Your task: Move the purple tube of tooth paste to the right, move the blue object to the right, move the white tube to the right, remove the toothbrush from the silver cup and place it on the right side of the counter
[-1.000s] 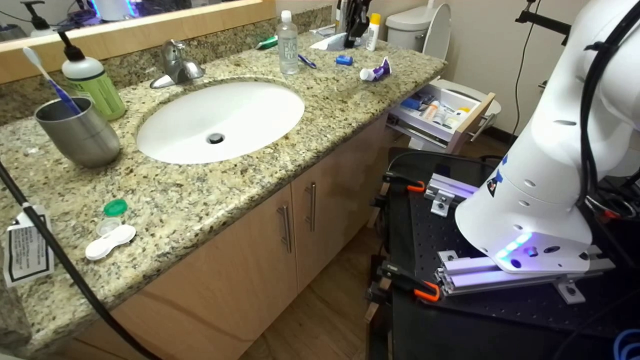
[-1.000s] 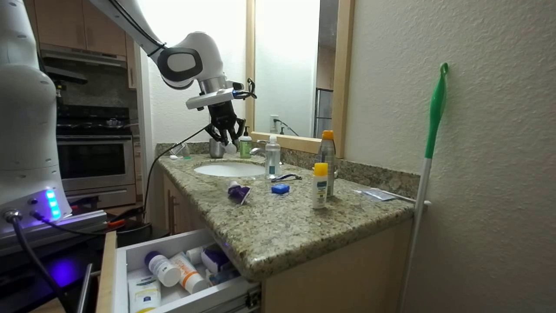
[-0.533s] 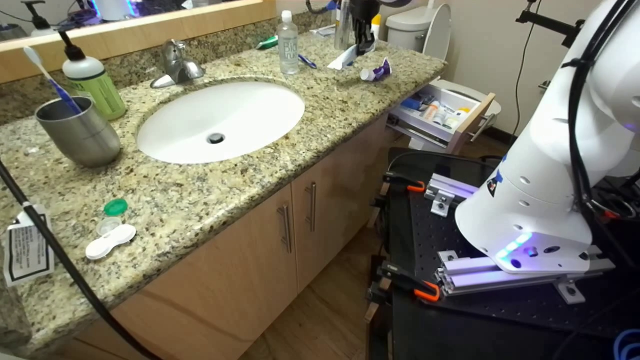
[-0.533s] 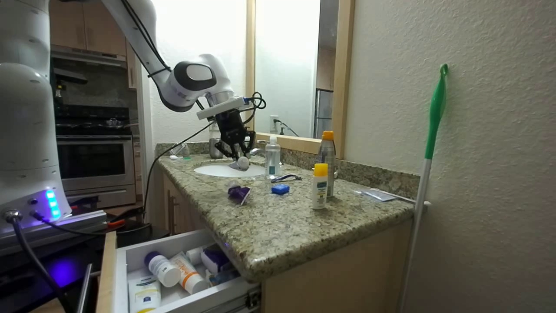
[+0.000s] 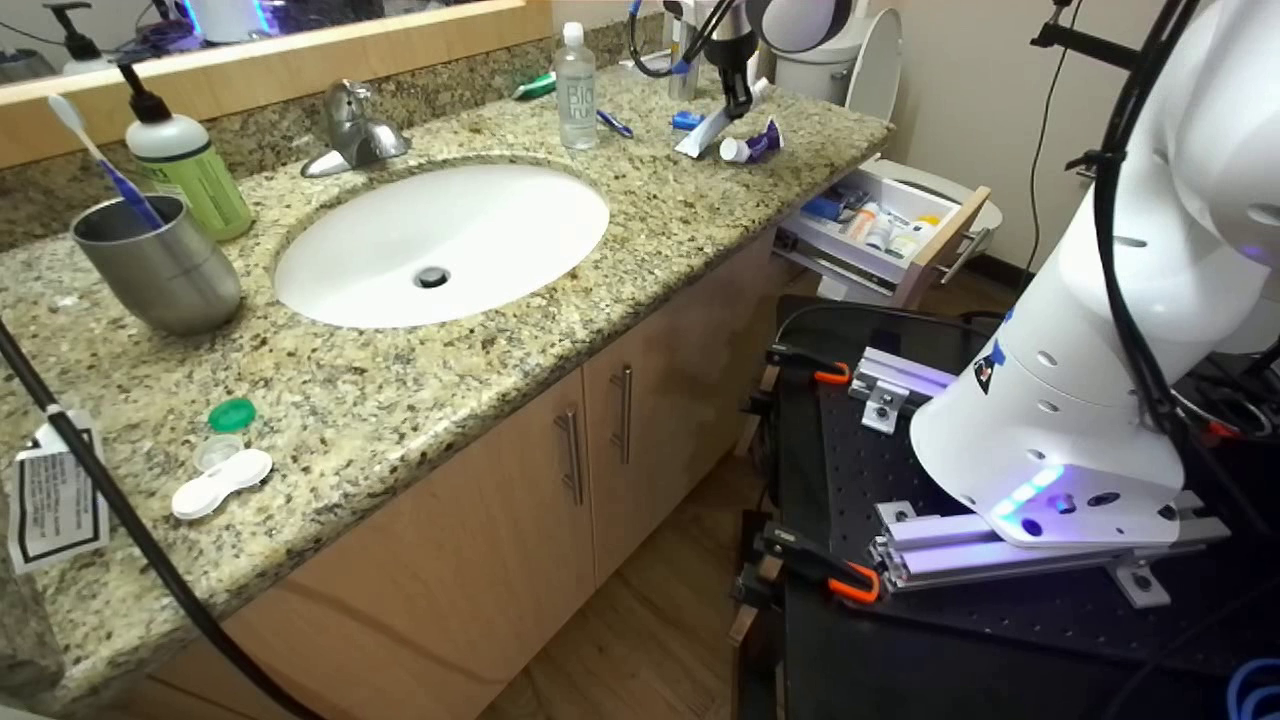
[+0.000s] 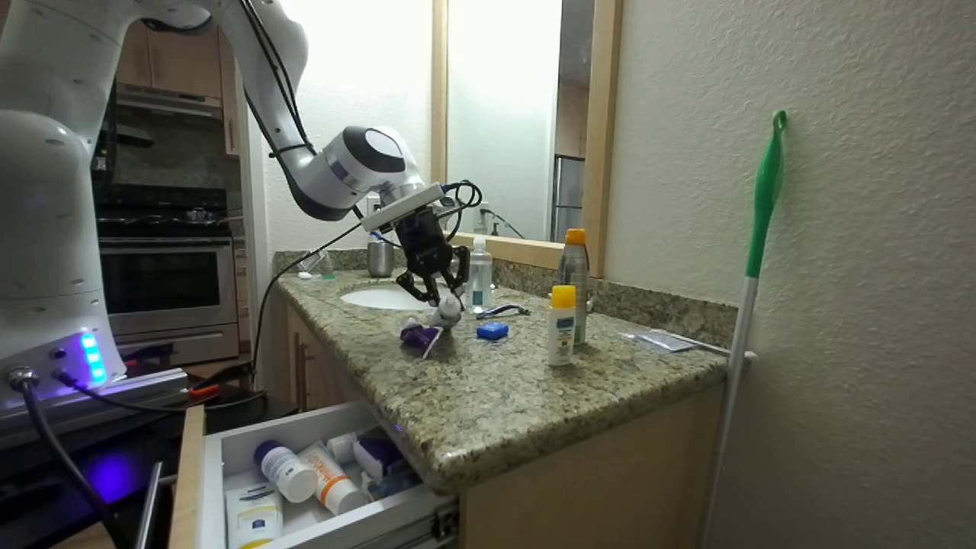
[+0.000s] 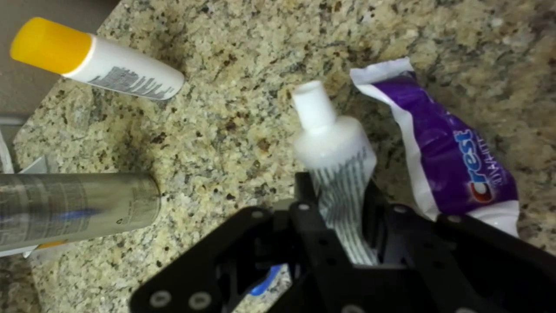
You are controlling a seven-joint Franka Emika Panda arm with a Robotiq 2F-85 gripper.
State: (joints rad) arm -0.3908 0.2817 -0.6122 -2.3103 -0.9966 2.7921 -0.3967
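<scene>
- Now that I'm lower, my tool (image 7: pixel 339 193) pinches the white tube (image 7: pixel 333 143) beside the toothpaste (image 7: pixel 454 152), toward the right edge of the bench (image 6: pixel 503 408).
- Release seems next, then toothbrush (image 5: pixel 112 177).

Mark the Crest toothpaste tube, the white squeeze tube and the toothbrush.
Crest toothpaste tube (image 7: pixel 447 150), in the wrist view: on its purple body.
White squeeze tube (image 7: pixel 342 178), in the wrist view: on its printed body.
Toothbrush (image 5: pixel 116 178), in an exterior view: on the blue part of its handle.
</scene>
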